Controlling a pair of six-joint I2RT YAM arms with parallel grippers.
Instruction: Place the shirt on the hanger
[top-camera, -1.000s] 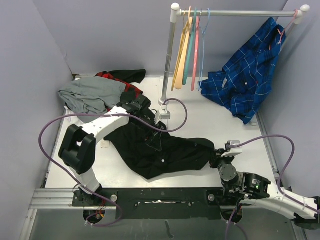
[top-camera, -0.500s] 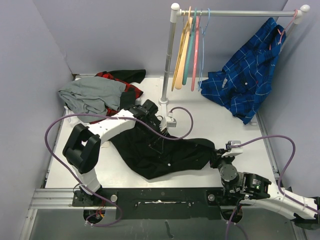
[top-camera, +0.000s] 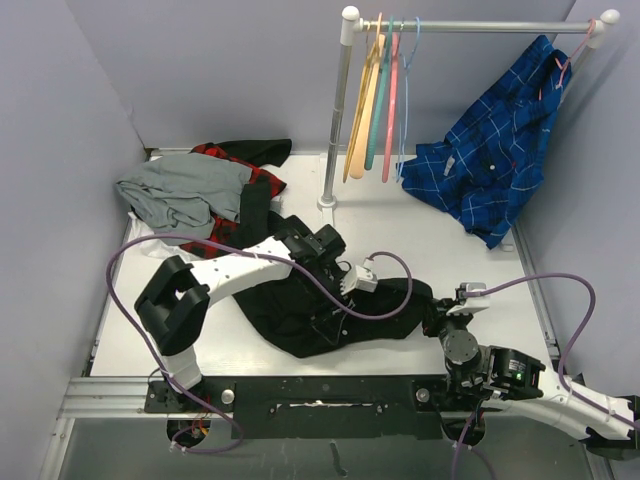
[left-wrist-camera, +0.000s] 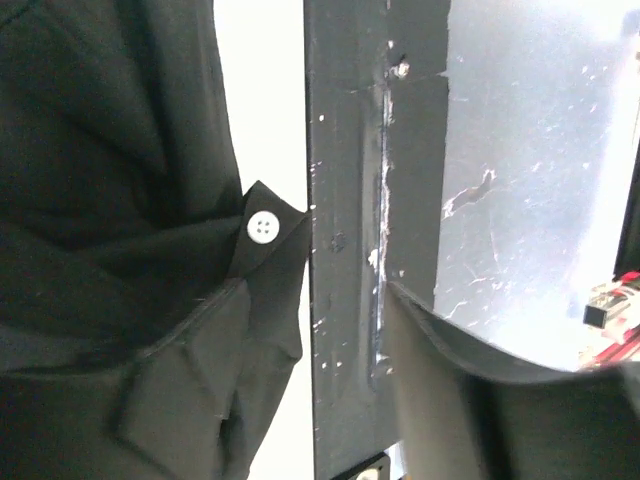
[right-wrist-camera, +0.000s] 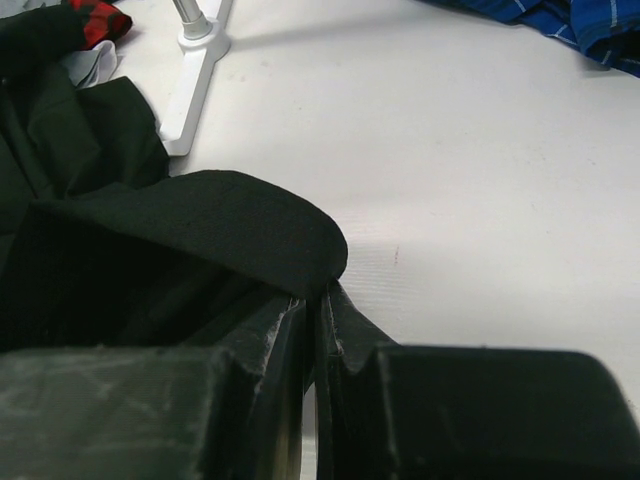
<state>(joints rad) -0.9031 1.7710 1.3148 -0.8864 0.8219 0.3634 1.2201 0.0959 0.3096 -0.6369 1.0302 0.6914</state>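
Left end effector farther right, grip unclear; right end effector tight on shirt.

Black button-up shirt with one pale button showing, crumpled in a heap just in front of the rack. Thin light-blue hanger hooked on that rack's rail, dangling upright.

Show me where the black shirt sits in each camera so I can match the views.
Top external: the black shirt lies crumpled at picture centre.
Left wrist: shirt fills the left half, one pale button showing.
Right wrist: shirt fills the left side, its edge at the jaws of the right gripper.
Shared landmark: the rack's white foot, in top and right wrist only.
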